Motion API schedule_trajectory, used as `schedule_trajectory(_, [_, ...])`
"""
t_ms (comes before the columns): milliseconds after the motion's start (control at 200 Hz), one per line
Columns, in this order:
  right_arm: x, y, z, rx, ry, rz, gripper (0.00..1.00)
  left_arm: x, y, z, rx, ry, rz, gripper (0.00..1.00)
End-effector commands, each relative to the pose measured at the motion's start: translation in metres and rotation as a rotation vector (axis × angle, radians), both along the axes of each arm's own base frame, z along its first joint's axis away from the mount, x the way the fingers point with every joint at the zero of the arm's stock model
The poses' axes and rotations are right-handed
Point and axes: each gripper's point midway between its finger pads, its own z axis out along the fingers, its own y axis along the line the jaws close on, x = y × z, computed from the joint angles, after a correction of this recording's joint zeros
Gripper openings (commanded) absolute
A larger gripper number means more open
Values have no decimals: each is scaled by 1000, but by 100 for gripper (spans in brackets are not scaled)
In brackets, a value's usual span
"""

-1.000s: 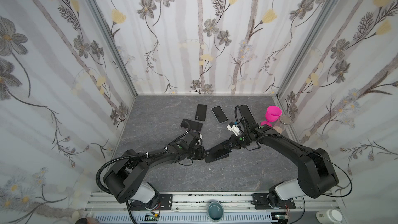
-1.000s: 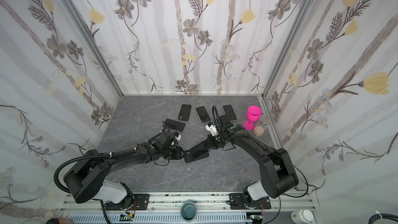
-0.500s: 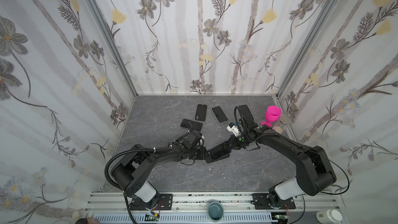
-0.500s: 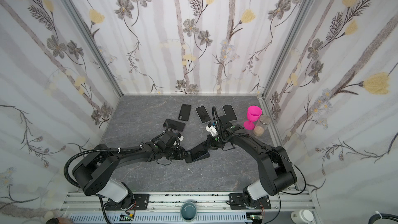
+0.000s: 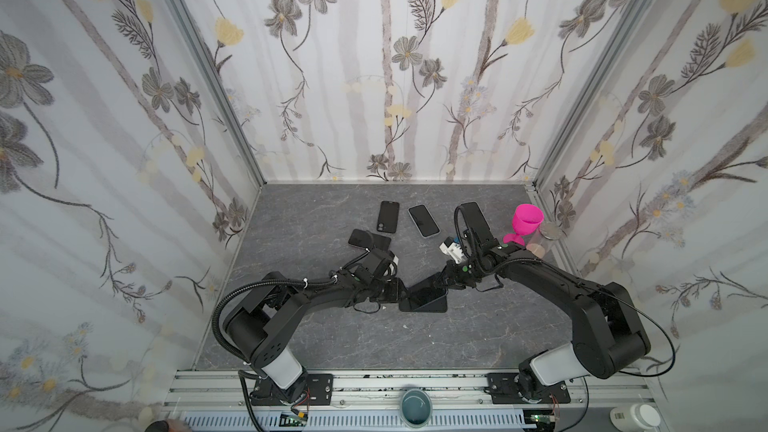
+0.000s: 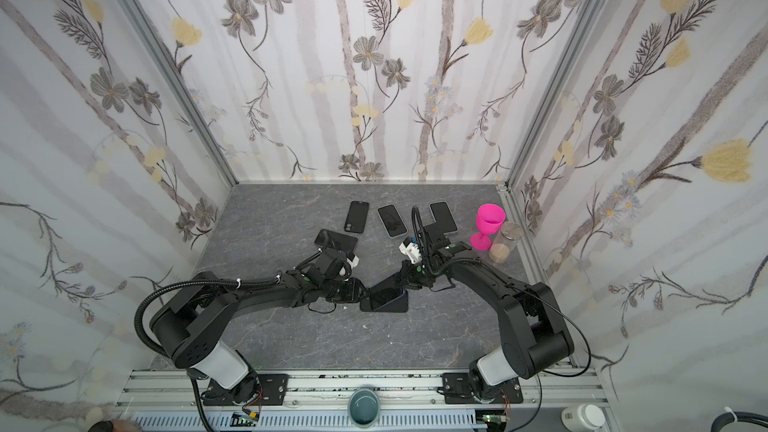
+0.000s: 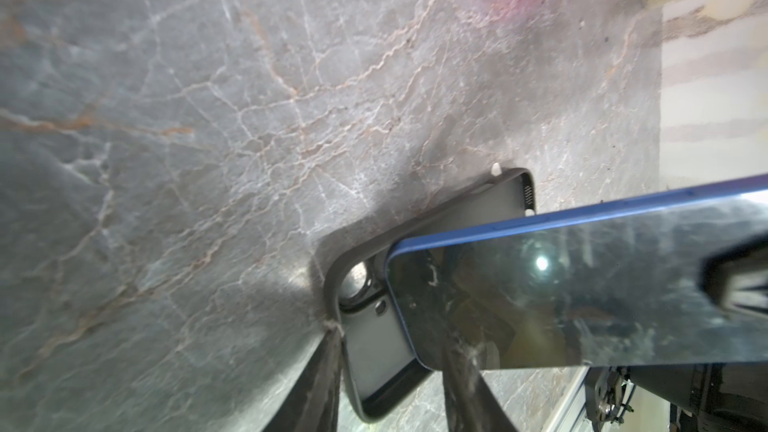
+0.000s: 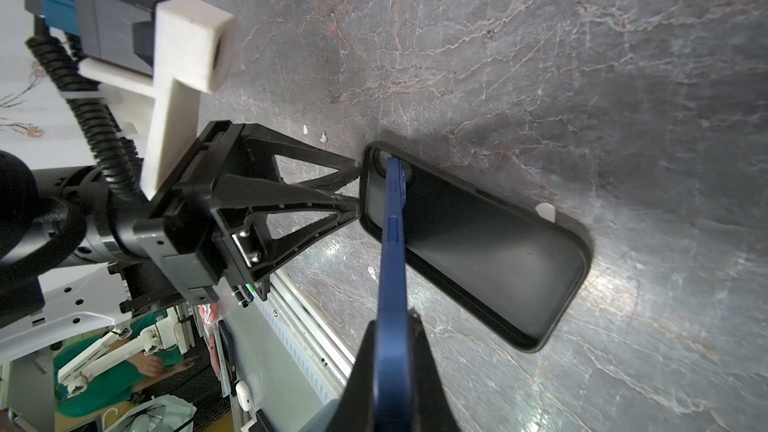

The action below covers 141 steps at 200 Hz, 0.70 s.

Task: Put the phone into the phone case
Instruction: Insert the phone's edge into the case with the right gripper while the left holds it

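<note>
A black phone case (image 5: pixel 432 307) (image 6: pixel 395 307) lies open side up in the middle of the grey table. A blue-edged phone (image 5: pixel 428 284) (image 8: pixel 392 263) slants over it, its low end in the case's camera end. My right gripper (image 5: pixel 446 280) (image 8: pixel 395 322) is shut on the phone's raised end. My left gripper (image 5: pixel 401 289) (image 7: pixel 392 338) stands part open. Its fingertips (image 8: pixel 356 201) rest against the camera end of the phone case (image 8: pixel 478 243). In the left wrist view the phone (image 7: pixel 582 284) hides most of the phone case (image 7: pixel 365 351).
Three more phones (image 5: pixel 387 216) (image 5: pixel 423 221) (image 5: pixel 473 218) lie in a row at the back, and a dark one (image 5: pixel 369 239) just behind my left wrist. A pink goblet (image 5: pixel 525 222) and a glass jar (image 5: pixel 544 238) stand at the right wall.
My left arm has stretched a little further toward the case and its fingers have spread slightly. The phone has stayed tilted over the case in my right gripper.
</note>
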Motion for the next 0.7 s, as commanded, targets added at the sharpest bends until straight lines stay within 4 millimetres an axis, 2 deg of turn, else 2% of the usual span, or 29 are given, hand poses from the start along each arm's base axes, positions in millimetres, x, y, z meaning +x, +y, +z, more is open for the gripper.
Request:
schedule_trajectory(0, [-2,7,8,56,-3,14,0,-2,0,2,-14,0,8,39])
schedule_trajectory(235, [-1,8,5,91,14,-10,0,-5,2,-2,-25,19,25,40])
schedule_trajectory(699, [-9,5,-14,169,76,-45,0,-14,-12,-3,-87,52,-7,40])
